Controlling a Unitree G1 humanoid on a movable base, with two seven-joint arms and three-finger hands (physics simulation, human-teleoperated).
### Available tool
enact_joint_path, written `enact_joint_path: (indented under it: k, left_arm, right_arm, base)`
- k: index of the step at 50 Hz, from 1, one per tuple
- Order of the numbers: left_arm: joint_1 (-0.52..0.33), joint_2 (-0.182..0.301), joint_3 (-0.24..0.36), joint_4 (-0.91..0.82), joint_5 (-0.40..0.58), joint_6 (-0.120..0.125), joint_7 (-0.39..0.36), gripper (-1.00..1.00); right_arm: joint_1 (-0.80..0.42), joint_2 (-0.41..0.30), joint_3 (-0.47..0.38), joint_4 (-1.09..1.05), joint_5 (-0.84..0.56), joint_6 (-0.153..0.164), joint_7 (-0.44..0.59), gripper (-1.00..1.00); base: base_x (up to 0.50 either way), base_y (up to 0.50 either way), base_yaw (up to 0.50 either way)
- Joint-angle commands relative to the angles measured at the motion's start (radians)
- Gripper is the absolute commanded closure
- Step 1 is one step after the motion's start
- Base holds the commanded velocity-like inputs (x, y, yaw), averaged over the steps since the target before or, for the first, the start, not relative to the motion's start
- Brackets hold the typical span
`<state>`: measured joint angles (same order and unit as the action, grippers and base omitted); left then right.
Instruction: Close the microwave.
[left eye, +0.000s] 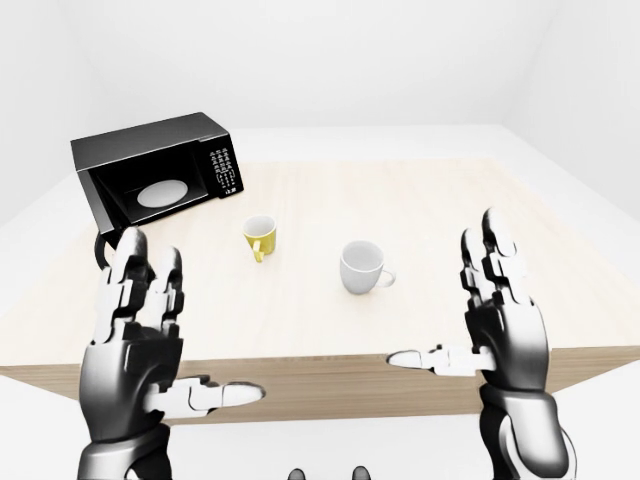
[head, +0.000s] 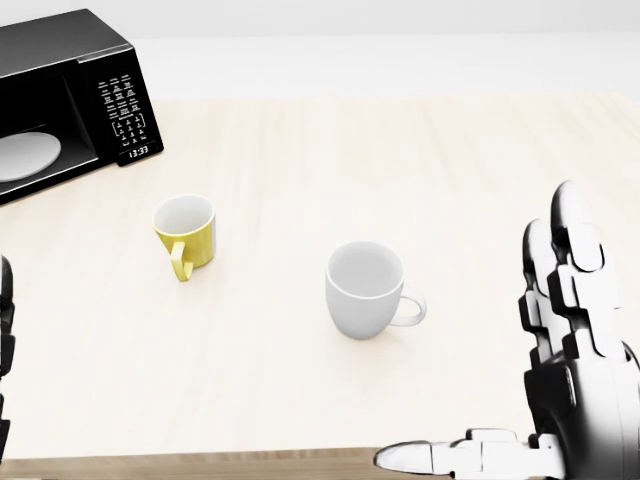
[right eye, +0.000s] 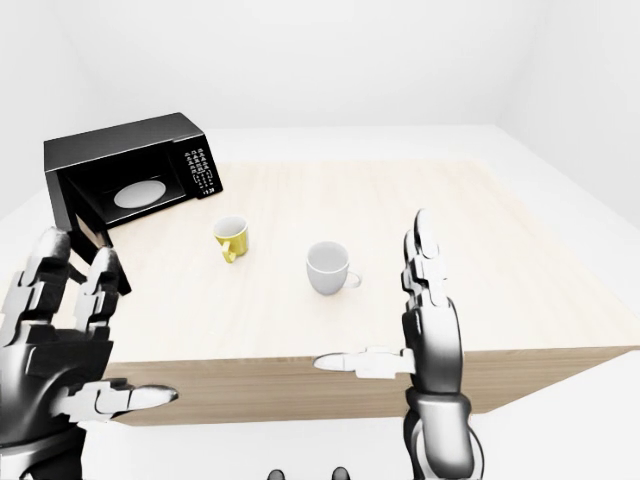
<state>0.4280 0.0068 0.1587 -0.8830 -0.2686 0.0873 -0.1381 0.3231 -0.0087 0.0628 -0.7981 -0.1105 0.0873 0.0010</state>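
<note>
Black microwave (left eye: 155, 175) sits at the far left of the worktop (left eye: 420, 230) with its inside showing — not yet closed — and my left hand (left eye: 135, 340) and right hand (left eye: 500, 320), fingers spread and empty, are well short of it.

The microwave (left eye: 158, 177) sits on the counter (left eye: 430, 200) at the far left, with a plate (left eye: 161, 193) inside it. 2 cups stand near the middle: 1 cup (left eye: 260, 237) on the left, the other cup (left eye: 362, 267) to its right and nearer.
</note>
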Motion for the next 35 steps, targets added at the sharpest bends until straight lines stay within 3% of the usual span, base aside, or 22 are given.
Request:
enact_joint_path:
  k: [1, 12, 22, 27, 35]
  left_arm:
    - [0.093, 0.029, 0.053, -0.164, -0.107, 0.0, 0.008, -1.0]
    - [0.071, -0.024, 0.074, -0.164, -0.091, 0.0, -0.043, -1.0]
    - [0.084, -0.008, 0.066, -0.164, -0.118, 0.0, -0.046, -1.0]
    - [0.099, 0.015, 0.053, -0.164, -0.144, 0.0, -0.038, -1.0]
    - [0.091, 0.01, 0.05, -0.164, -0.135, 0.0, -0.043, -1.0]
  right_arm:
    - [0.087, -0.003, 0.027, -0.21, -0.043, 0.0, -0.014, -1.0]
    - [0.099, -0.014, 0.038, -0.151, -0.044, 0.0, -0.022, -1.0]
    - [0.109, -0.017, 0.041, -0.143, -0.033, 0.0, -0.02, -1.0]
    - [0.118, -0.019, 0.047, -0.147, -0.035, 0.0, -0.023, -1.0]
    - [0.116, -0.022, 0.056, -0.134, -0.044, 0.0, -0.031, -1.0]
  base:
    - [0.0, 0.0, 0.0]
    - [0.0, 0.0, 0.0]
    - [0.0, 0.0, 0.0]
    - [0.0, 0.43, 0.0]
    - [0.0, 0.5, 0.0]
